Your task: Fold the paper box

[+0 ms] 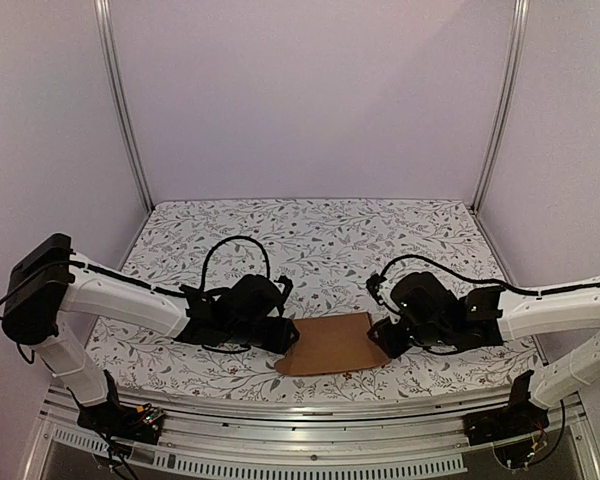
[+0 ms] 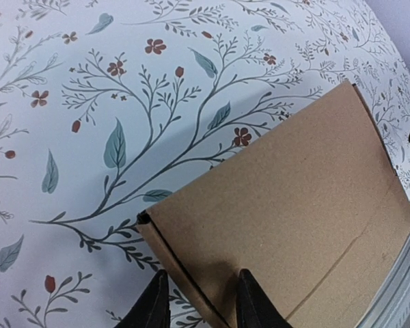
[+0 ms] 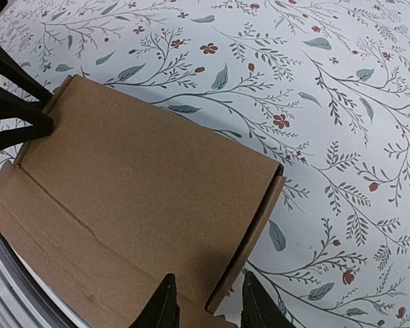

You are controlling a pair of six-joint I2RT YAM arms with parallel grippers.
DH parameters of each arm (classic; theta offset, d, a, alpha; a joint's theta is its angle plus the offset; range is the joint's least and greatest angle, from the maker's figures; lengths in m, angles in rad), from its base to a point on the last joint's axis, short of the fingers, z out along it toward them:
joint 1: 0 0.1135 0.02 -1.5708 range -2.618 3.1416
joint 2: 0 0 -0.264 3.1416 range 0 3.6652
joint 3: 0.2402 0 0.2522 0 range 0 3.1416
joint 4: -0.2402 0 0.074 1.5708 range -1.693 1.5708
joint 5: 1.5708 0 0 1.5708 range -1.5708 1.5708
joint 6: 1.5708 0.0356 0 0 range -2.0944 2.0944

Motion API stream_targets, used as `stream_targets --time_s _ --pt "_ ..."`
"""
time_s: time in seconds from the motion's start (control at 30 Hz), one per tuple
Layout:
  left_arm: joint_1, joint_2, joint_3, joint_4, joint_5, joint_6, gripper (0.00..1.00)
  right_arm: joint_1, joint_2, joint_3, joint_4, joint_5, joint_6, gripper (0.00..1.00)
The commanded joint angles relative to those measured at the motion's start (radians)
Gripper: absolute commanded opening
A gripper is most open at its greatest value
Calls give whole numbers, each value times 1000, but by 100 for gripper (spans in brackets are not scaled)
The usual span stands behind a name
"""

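The paper box [image 1: 328, 345] lies flat: plain brown, creased cardboard.

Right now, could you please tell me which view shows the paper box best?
Top external: it alone shows nearly the whole paper box. Each wrist view shows most of it close up, the rest cropped.

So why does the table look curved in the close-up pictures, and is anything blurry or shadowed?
Top view: soft, even, dim light, the metal posts leaning outward from a wide lens. Left wrist view: the flowered tablecloth bulges like a dome, and the cardboard box throws a soft shadow beyond its far edge. Right wrist view: sharp, no glare, thin shadows along the box's edges.
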Motion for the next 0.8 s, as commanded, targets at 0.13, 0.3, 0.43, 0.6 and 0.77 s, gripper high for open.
stream_targets --time_s 0.13,0.3,0.43,0.6,0.77 --pt "9 48 -11 -63 25 18 32 5 -253 -20 -191 -67 -146 40" --pt "9 49 -7 -64 27 22 32 6 -356 -28 -219 -164 -279 50" --pt "9 50 -11 -62 27 25 31 6 -370 -13 -228 -117 -353 60" --pt "9 45 -24 -63 21 27 31 6 -292 34 -259 -31 -413 66" --pt "9 33 -46 -55 13 27 29 -19 -192 93 -258 10 -332 68"
